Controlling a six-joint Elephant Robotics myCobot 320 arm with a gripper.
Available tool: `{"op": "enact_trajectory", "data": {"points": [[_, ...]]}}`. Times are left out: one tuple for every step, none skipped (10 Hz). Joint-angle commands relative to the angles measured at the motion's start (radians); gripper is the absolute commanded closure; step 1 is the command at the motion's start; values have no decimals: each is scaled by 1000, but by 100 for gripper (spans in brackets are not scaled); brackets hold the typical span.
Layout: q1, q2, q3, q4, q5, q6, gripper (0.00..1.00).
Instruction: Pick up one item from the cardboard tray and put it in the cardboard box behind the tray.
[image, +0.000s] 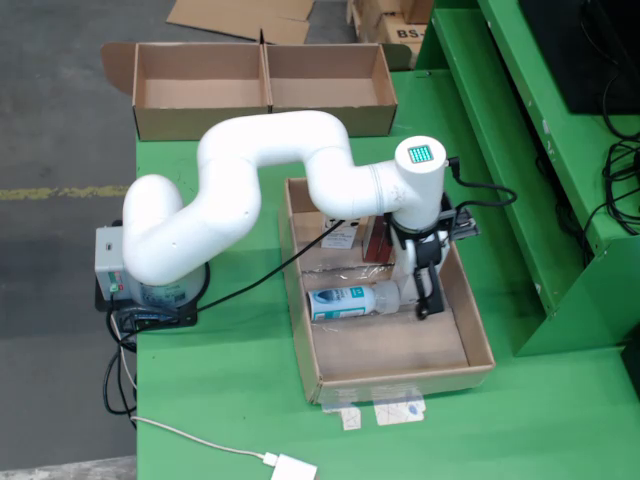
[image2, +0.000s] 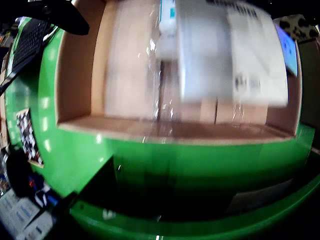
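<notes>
Your arm (image: 240, 190) arches across the green table (image: 230, 400) from its base, and the claw (image: 428, 300) hangs down inside the cardboard tray (image: 320, 375), close to the tray's right wall as the fixed view shows it. Well beyond the claw, toward the top of that view, sits the cardboard box (image: 262, 115), two open compartments side by side, and both look bare inside. Just to the left of the claw, lying on its side on the tray floor, is a clear plastic bottle (image: 352, 300) with a blue and white label; its neck end points at the claw and seems to touch it or nearly so. Behind the claw, partly hidden by the wrist, stand a white box and a dark reddish box (image: 378, 240). You cannot tell from either view how wide the claw stands: the fixed view shows it only edge-on, and the riding view is smeared, showing the tray's wall (image2: 175, 129) and a blurred white labelled thing (image2: 235, 55). The white labelled thing appears to be gripped. The bottle is probably light, smooth and round, so expect it to roll or squirt out; it is best taken across the labelled middle, jaws square to its long axis, rather than by the narrow neck.
</notes>
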Motion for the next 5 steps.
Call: {"op": "enact_trajectory", "data": {"points": [[36, -52, 655, 139, -47, -16, 0], [58, -37, 655, 151, -77, -8, 0], [60, -18, 655, 119, -68, -1, 0], [60, -18, 655, 119, -68, -1, 0], [60, -18, 655, 119, -68, -1, 0]]}}
